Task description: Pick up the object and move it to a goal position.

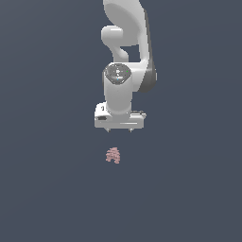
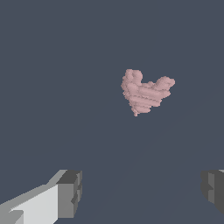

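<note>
While the white Franka arm (image 1: 124, 71) hangs from the top of the exterior view with its wrist pointing straight down, its white two-fingered gripper (image 1: 118, 130) sits above the small pale pink lumpy object with the ridged, irregular surface (image 1: 113, 155). That object lies on the flat dark slate-grey ground (image 1: 47, 189), just below the gripper in the exterior view and a touch toward that view's left of the gripper's middle, with a clear strip of ground between the two. Nothing touches it.

Seen through the wrist view, the gripper (image 2: 142, 192) has its jaws spread wide apart: one grey-padded fingertip (image 2: 70, 192) shows at one edge of the picture on its white finger body, and the other fingertip (image 2: 214, 190) is cut off by the opposite edge. The gap between them holds only bare ground. The pink object (image 2: 146, 92) shows here as a roughly heart-shaped lump with stepped ridges, lying apart from both fingertips and not between them.

No other item stands on the ground in either view, so the way from gripper to object is unblocked.
</note>
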